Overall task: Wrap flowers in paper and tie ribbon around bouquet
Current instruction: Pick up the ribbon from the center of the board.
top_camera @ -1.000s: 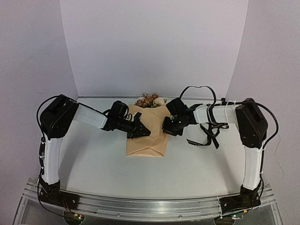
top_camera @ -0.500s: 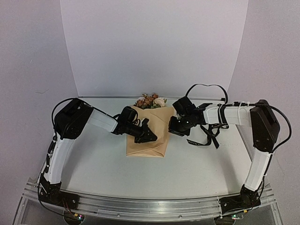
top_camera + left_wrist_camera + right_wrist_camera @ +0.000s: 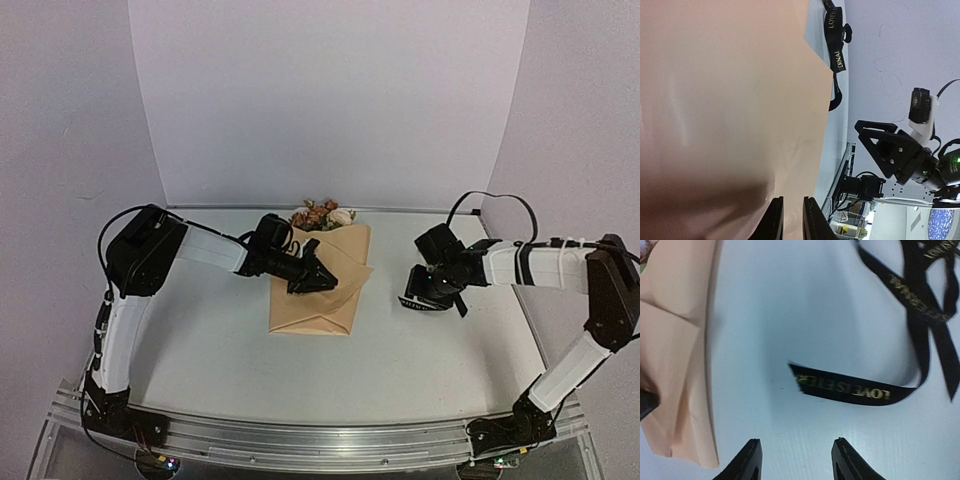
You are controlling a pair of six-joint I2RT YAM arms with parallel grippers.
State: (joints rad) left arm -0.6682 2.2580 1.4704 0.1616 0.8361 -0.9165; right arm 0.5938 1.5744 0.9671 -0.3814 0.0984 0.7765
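Note:
The tan paper (image 3: 312, 300) lies folded round the flowers (image 3: 322, 214), whose blooms poke out at its far end. Its right flap (image 3: 356, 274) stands a little lifted. My left gripper (image 3: 316, 277) rests on top of the fold. In the left wrist view its fingers (image 3: 774, 220) are almost together, with nothing seen pinched and paper (image 3: 725, 100) filling the left half of the view. My right gripper (image 3: 417, 297) hovers right of the bundle, open and empty (image 3: 796, 440), just short of the black ribbon (image 3: 850, 388). That ribbon (image 3: 428, 304) lies partly hidden under the right arm.
The white table (image 3: 200, 340) is closed in by a white backdrop (image 3: 330, 100) at the back and sides. A metal rail (image 3: 300, 436) runs along the near edge. Loose ribbon tails (image 3: 836, 55) lie beside the paper's right edge.
My right gripper has left the paper, opened wide and swung right to the ribbon. The paper's right flap has sprung up a little. The left gripper has stayed on the fold.

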